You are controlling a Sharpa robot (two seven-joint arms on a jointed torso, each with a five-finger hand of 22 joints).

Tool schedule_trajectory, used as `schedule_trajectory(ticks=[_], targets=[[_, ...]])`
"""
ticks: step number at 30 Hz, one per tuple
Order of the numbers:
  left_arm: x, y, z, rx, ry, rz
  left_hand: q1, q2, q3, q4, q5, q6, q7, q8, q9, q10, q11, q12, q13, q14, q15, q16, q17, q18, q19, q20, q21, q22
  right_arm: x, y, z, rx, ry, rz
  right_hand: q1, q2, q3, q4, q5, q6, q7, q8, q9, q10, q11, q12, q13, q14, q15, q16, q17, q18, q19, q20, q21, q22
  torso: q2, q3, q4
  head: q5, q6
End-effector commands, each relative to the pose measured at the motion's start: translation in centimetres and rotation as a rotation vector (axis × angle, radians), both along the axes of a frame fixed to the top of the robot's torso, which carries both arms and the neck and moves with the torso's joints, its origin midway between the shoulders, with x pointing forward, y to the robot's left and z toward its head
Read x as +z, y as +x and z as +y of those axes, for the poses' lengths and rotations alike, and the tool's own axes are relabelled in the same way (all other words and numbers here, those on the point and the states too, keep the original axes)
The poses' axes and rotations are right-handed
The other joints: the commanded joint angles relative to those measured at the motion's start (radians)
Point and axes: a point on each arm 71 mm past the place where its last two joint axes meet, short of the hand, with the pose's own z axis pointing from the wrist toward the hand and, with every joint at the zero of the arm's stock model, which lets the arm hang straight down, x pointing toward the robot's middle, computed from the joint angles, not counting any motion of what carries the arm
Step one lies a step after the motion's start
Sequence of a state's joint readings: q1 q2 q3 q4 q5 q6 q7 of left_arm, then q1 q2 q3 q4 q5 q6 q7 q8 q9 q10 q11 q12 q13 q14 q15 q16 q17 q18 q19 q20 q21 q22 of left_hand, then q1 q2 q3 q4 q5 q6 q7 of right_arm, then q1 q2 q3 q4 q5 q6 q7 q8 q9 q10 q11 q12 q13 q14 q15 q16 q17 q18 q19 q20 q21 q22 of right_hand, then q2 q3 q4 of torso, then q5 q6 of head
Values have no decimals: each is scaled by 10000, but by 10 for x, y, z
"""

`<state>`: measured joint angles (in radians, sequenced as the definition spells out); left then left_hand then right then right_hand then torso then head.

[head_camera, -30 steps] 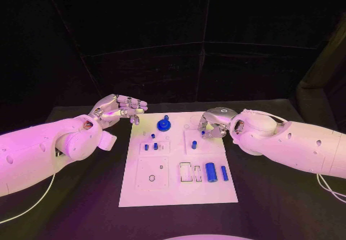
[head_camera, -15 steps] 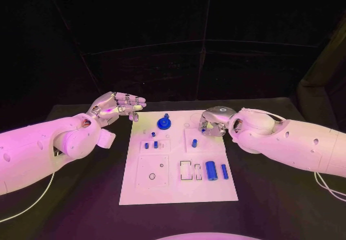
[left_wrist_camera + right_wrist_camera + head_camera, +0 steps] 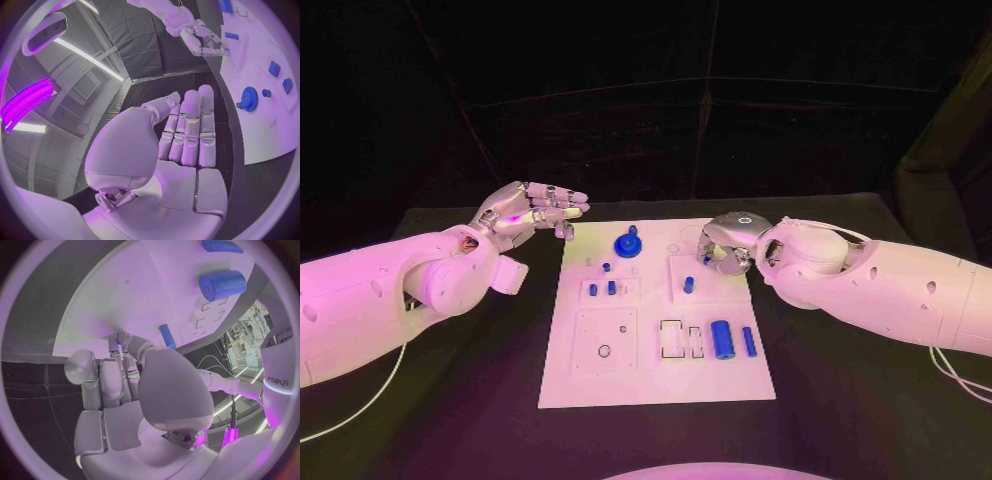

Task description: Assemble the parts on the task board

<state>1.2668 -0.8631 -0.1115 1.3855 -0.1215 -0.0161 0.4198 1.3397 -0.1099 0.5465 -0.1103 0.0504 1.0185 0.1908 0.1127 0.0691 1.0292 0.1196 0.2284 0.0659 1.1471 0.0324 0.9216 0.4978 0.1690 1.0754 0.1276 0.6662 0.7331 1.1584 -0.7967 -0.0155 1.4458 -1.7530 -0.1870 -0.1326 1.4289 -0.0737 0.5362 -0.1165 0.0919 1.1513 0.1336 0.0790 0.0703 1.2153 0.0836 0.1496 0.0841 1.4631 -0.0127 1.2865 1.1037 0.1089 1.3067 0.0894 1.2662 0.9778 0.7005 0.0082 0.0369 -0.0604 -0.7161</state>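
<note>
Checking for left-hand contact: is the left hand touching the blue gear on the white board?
No, the left hand hovers beside the board, apart from the blue gear.

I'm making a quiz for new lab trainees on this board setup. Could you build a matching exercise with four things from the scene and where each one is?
Things:
1. blue gear
2. large blue cylinder
3. left hand
4. right hand

Places:
A. over the task board's far right corner
B. raised over the black table, off the board's far left corner
C. far middle of the board
D. near right part of the board, lying flat

Pairs: 1-C, 2-D, 3-B, 4-A
</note>
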Motion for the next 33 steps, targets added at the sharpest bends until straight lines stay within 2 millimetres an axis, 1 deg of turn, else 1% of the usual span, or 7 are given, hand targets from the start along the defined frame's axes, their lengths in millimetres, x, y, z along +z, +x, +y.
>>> schedule_trajectory(ticks=[1,7,13,18,22,28,33], targets=[[2,0,1,-3,-219,-151,-32,91,-66,-2,43,38,64,60,-10,27,64,48,6,-90,-10,-48,-35,144,-83,-14,-41,-21,4,-3,-1,-97,480,-368,-142,-27,215,-82,91,38,59,-78,-16,225,-168,-41,-15,294,-54,29,-31,41,78,-21,75,38,-9,-3,-6,-6,-3],[3,0,1,73,-243,-200,-49,113,-74,8,46,36,68,67,-9,22,68,57,6,-90,-4,-47,-47,142,-84,-8,-48,-28,11,-8,-2,-132,1159,-583,-223,-99,359,-146,139,18,76,-101,-20,216,-154,-77,-39,292,-48,25,-62,39,85,-19,106,73,-16,-13,4,-45,25],[3,1,3,318,-330,-281,-46,146,-79,-3,55,57,64,95,-2,40,62,89,11,-79,-5,-38,-69,146,-78,-5,-54,-38,16,-9,-8,-266,1514,-746,-256,-136,403,-169,158,6,81,-109,-22,211,-149,-91,-48,296,-44,38,-51,35,94,-18,125,102,-14,-25,23,-52,53],[4,1,4,514,-351,-359,-44,172,-87,-17,58,85,59,129,6,65,53,126,16,-68,-11,-29,-92,149,-68,-6,-58,-47,23,-12,-9,-195,1800,-881,-272,-155,429,-183,169,-1,83,-113,-23,209,-146,-99,-53,299,-42,48,-42,33,98,-18,135,116,-7,-11,4,-19,61],[4,1,4,567,-362,-396,-42,174,-88,-21,58,89,57,135,7,69,52,133,17,-66,-12,-28,-96,150,-67,-6,-58,-48,28,-18,-3,6,2102,-903,-284,-170,461,-200,188,-3,85,-115,-22,208,-144,-107,-58,302,-40,59,-32,32,103,-19,148,135,0,-14,9,-3,53],[5,1,3,647,-485,-364,-42,179,-91,-25,58,96,55,144,9,76,49,143,18,-64,-14,-26,-102,150,-65,-7,-59,-51,39,-36,23,794,2668,-846,-296,-185,492,-215,209,-6,90,-116,-22,207,-140,-114,-62,305,-38,70,-20,30,108,-21,160,152,-2,-22,18,112,6],[5,1,0,631,-571,-348,-34,184,-91,-37,60,101,51,154,10,82,45,155,19,-62,-17,-24,-111,152,-62,-9,-60,-53,42,-46,52,1535,2923,-642,-311,-192,500,-215,217,-7,94,-117,-22,208,-137,-116,-64,306,-36,72,-21,29,108,-22,164,155,-3,-23,25,294,-60]])
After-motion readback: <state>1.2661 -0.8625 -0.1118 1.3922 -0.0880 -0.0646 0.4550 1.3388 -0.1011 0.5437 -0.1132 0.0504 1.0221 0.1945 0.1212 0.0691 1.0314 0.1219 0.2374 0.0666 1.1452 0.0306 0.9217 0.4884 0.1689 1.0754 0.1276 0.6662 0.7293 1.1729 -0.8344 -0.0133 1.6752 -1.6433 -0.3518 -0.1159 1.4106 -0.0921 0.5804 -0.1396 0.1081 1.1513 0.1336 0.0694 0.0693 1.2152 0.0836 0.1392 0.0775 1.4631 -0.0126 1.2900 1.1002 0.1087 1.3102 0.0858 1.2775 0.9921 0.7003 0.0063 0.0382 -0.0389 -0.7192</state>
